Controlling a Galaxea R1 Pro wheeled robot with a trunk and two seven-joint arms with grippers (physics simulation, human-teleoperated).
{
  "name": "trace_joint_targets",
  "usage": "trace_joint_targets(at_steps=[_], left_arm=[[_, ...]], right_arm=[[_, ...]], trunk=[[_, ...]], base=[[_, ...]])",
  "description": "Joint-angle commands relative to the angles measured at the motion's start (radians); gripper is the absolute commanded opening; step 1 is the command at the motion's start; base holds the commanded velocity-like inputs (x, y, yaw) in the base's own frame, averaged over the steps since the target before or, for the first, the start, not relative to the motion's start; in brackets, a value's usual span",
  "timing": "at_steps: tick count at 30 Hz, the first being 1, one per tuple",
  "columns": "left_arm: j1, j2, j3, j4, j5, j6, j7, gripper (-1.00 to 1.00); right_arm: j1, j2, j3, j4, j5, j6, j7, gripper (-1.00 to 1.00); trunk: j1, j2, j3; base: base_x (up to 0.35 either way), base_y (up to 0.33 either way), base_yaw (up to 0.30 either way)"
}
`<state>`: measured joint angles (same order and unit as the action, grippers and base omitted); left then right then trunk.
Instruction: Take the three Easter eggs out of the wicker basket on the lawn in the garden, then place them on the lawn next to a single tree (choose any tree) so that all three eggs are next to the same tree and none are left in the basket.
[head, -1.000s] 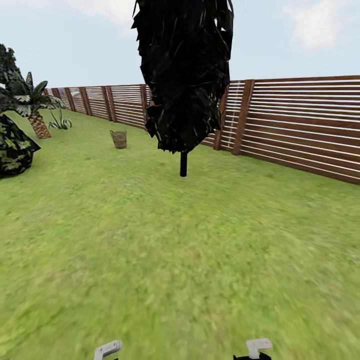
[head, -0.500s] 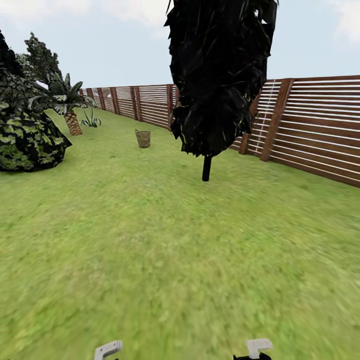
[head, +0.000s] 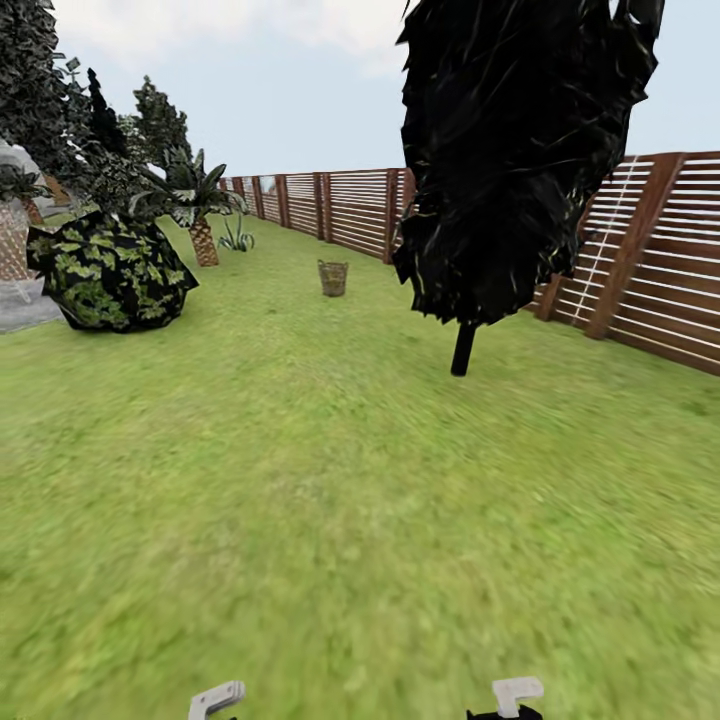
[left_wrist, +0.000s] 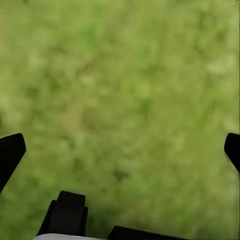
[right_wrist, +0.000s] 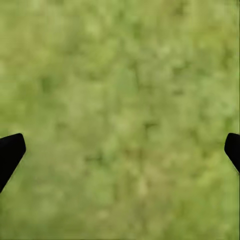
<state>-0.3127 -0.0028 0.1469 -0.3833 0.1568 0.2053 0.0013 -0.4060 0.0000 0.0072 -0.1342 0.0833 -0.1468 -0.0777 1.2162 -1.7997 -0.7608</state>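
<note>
Turning has slid the view rightward: wicker basket (head: 333, 278) stands far off on the lawn (head: 300, 500), left of a black tree (head: 520, 170). My left gripper (left_wrist: 120, 150) and right gripper (right_wrist: 120, 150) gape wide, empty.

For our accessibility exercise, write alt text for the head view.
A wicker basket stands far off on the lawn, left of a black tree, with a slatted fence behind and a bush at left.
</note>
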Motion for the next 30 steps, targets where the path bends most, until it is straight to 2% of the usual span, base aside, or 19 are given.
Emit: trace_joint_targets(at_steps=[1,30], left_arm=[[0.0,0.0,0.002,-0.002,0.01,0.006,0.0,1.0],[0.0,0.001,0.002,-0.002,0.01,0.006,0.0,1.0]], right_arm=[[0.0,0.0,0.001,0.001,0.009,-0.002,-0.005,1.0],[0.0,0.0,0.001,0.001,0.009,-0.002,-0.005,1.0]], trunk=[[0.0,0.0,-0.001],[0.0,0.0,-0.001]], base=[[0.323,0.0,0.181],[0.323,0.0,0.012]])
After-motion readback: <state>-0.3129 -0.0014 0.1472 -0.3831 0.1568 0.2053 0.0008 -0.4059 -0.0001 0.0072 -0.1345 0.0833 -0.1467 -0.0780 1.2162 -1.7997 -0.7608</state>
